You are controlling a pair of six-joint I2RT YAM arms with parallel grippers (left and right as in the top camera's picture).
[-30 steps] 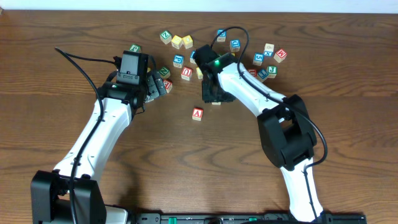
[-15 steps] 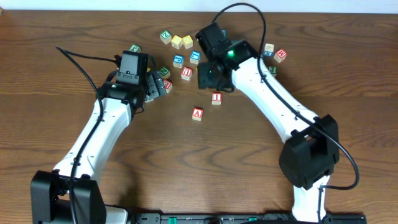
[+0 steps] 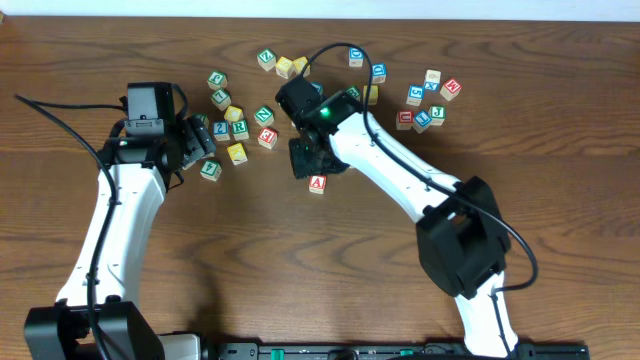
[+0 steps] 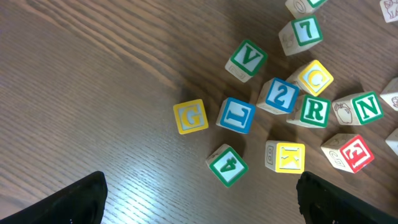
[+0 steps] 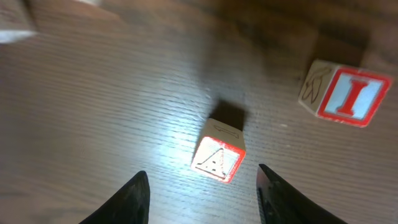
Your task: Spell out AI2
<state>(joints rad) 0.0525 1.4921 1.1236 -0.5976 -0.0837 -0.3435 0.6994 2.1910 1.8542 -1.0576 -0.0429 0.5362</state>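
Left jaws are gaping wide with nothing between them, hovering over the wooden counter (image 3: 560,250) at the near edge of a cluster of letter blocks. In the left wrist view the blue 2 block (image 4: 281,95) is sitting flat on the counter inside that cluster, just beside a blue L block (image 4: 236,115) on one side and crowding a yellow C block (image 4: 316,78) and a green R block (image 4: 314,111) on the other. A yellow G block (image 4: 190,116) is lying just beside the L block, while a green 4 block (image 4: 227,165) and a yellow K block (image 4: 285,157) are lying nearest the jaws. Toward the middle, the right jaws are also standing open and empty, hanging above the red A block (image 5: 218,155), which is resting on the counter in line with the gap between them, touching neither side. The red I block (image 5: 345,92) is lying near the A block, apart from it. Farther right, a loose group of blocks (image 3: 425,105) is lying scattered.
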